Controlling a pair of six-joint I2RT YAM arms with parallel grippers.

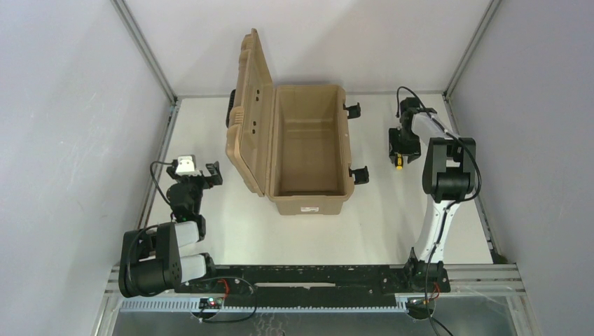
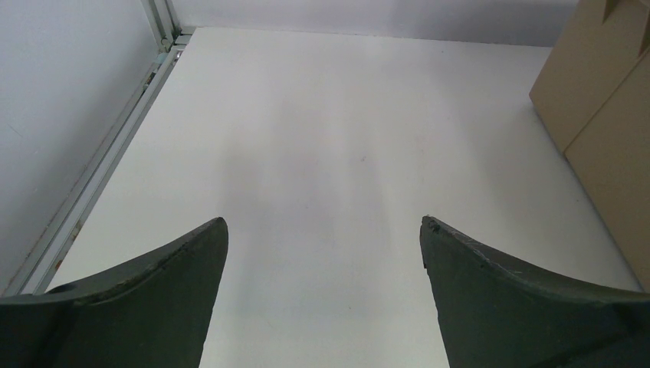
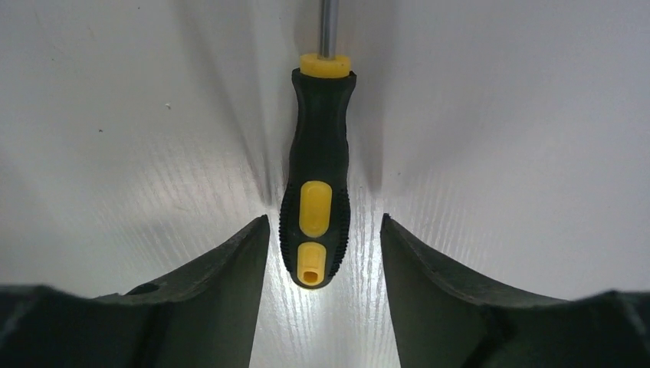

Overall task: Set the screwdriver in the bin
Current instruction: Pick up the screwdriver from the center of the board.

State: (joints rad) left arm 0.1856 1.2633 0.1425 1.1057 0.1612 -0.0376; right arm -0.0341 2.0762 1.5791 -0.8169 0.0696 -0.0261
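Observation:
The screwdriver [image 3: 316,176], with a black and yellow handle, lies flat on the white table right of the bin; in the top view only its yellow end [image 1: 398,163] shows under the gripper. My right gripper [image 3: 323,219] is open and low over it. Its fingers stand either side of the handle's butt end, with a gap on each side. In the top view the right gripper [image 1: 398,148] points down at the table. The tan bin [image 1: 310,203] stands open at the centre, its lid [image 1: 251,119] tipped up to the left. My left gripper [image 2: 323,222] is open and empty, left of the bin [image 2: 605,115].
Black latches [image 1: 358,174] stick out of the bin's right side, toward the right arm. A metal frame rail [image 1: 160,161] runs along the table's left edge, and grey walls close in on both sides.

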